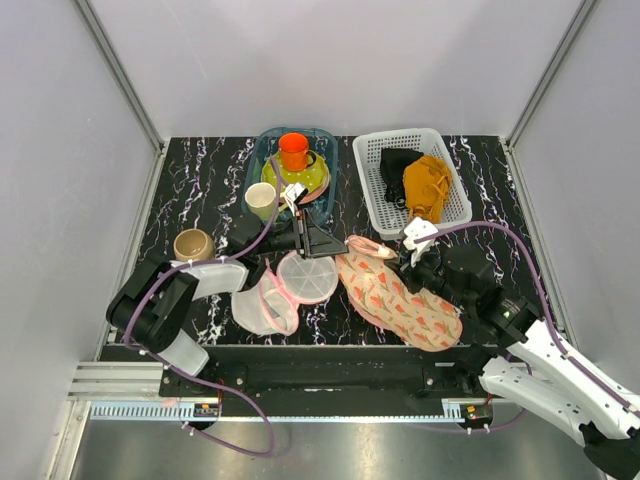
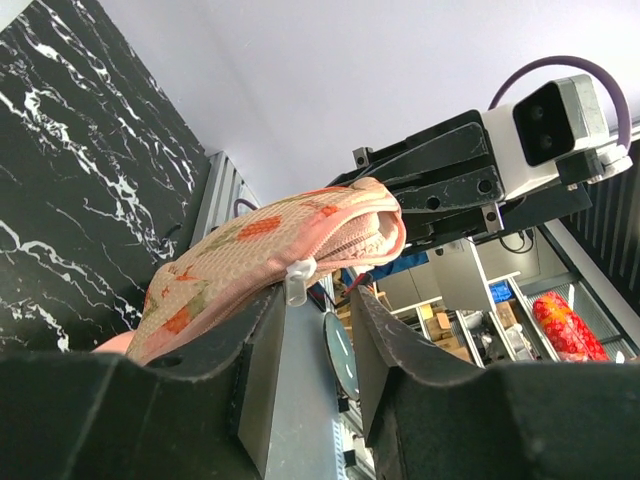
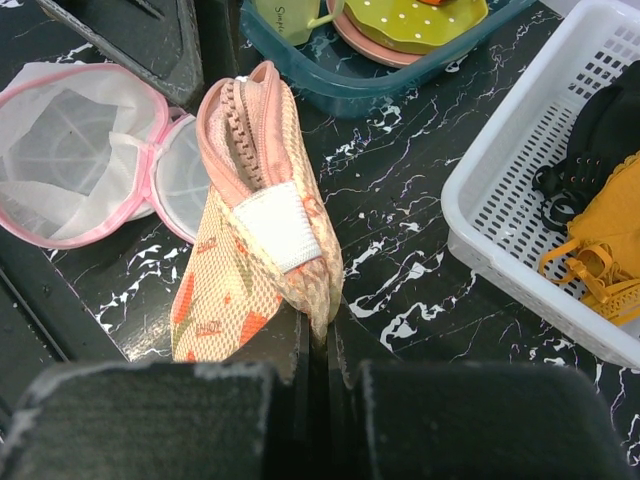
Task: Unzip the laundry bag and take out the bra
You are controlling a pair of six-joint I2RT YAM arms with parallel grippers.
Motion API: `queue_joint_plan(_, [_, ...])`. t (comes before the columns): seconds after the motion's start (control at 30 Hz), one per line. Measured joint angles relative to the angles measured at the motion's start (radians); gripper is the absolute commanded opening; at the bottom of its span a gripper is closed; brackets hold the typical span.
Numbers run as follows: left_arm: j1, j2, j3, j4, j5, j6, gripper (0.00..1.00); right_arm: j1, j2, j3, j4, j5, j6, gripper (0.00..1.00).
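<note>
Jaws of the right gripper (image 3: 318, 350) were pressed together, pinching the laundry bag (image 3: 250, 290) at its fabric edge | left gripper (image 2: 318, 330) jaws stood spread, zip pull (image 2: 297, 285) at their tips | bag hung at 4 o'clock above the table (image 1: 200, 190), white basket (image 1: 400, 134) at its 12 o'clock.

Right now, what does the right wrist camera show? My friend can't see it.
The right hand pinches the peach laundry bag by its edge, with the pink zip showing. A white mesh pouch lies to the left and a white basket sits to the right.
</note>
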Motion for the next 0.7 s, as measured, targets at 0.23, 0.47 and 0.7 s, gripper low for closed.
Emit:
queue_joint_plan(0.23, [0.0,-0.1,0.002,-0.223,-0.025,0.135,0.19,0.0,0.012,0.0,0.004,-0.006,0.0,0.0])
queue_joint_plan(0.47, [0.0,-0.192,0.036,-0.488,-0.085,0.303,0.05,0.0,0.027,0.0,0.025,-0.008,0.0,0.0])
queue_joint_plan(0.7, [0.0,-0.235,0.047,-0.647,-0.138,0.404,0.03,0.0,0.039,0.0,0.029,-0.012,0.0,0.0])
